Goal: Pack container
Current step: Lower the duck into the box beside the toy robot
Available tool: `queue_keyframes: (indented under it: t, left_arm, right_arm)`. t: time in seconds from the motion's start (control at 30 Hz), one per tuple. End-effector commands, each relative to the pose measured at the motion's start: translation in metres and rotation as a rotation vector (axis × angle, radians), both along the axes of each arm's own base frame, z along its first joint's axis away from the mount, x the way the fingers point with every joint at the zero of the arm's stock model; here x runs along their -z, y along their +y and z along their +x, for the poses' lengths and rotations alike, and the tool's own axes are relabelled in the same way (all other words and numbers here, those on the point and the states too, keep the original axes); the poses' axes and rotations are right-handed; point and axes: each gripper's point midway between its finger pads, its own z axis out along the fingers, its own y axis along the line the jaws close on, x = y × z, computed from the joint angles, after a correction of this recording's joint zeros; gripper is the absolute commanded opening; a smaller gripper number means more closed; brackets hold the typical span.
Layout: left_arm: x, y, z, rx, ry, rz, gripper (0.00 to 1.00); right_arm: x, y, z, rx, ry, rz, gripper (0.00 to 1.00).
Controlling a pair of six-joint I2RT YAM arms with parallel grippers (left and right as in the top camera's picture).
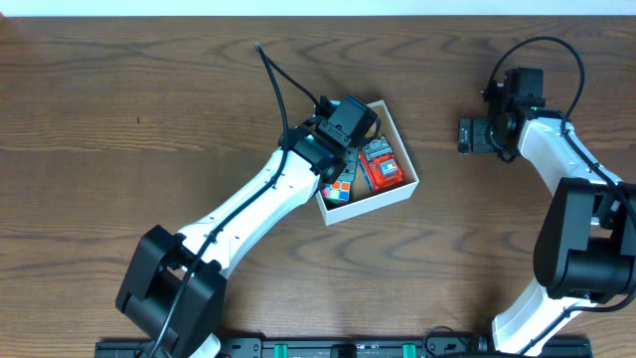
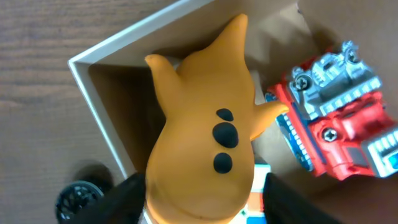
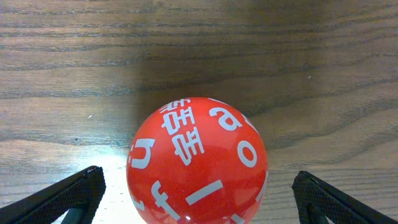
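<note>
The container is a white box with a brown inside, at the table's middle; its wall also shows in the left wrist view. An orange toy with black dots lies in it beside a red and grey truck and a colour cube. My left gripper is over the box and straddles the orange toy; the left finger touches it and a small gap shows at the right finger. My right gripper is wide open around a red ball with white letters on the table.
A small black round object lies on the wood just outside the box's left wall. The right arm reaches in from the right edge, and the left arm's cable loops behind the box.
</note>
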Motion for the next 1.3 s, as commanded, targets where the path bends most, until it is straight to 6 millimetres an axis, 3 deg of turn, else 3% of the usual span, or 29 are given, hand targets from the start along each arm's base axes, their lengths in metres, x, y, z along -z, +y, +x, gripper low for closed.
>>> queue_keyframes:
  t: [0.0, 0.13, 0.27, 0.53, 0.7, 0.87, 1.13, 1.27]
  left_arm:
    - [0.009, 0.001, 0.001, 0.002, 0.009, 0.022, 0.49]
    - [0.008, -0.002, 0.004, 0.025, -0.005, 0.023, 0.31]
    - [0.007, -0.003, 0.006, 0.035, -0.017, 0.020, 0.06]
    - [-0.023, -0.019, 0.016, 0.066, -0.075, -0.045, 0.06]
    - [-0.041, -0.056, 0.010, 0.147, -0.085, -0.189, 0.06]
    - [-0.049, -0.081, 0.004, 0.202, -0.106, -0.247, 0.06]
    - [-0.049, -0.077, 0.008, 0.185, -0.134, -0.213, 0.06]
    - [-0.039, -0.081, 0.003, 0.197, -0.115, -0.200, 0.06]
  right_arm:
    - [-0.007, -0.001, 0.001, 0.000, -0.015, -0.005, 0.99]
    - [-0.007, -0.001, 0.001, 0.000, -0.015, -0.005, 0.99]
    - [-0.007, -0.001, 0.001, 0.000, -0.015, -0.005, 0.99]
    - [-0.007, -0.001, 0.001, 0.000, -0.015, -0.005, 0.99]
    - [-0.007, -0.001, 0.001, 0.000, -0.015, -0.005, 0.99]
    - [-0.007, -0.001, 0.001, 0.000, -0.015, -0.005, 0.99]
    - [-0.007, -0.001, 0.001, 0.000, -0.015, -0.005, 0.99]
    - [-0.007, -0.001, 0.001, 0.000, -0.015, -0.005, 0.99]
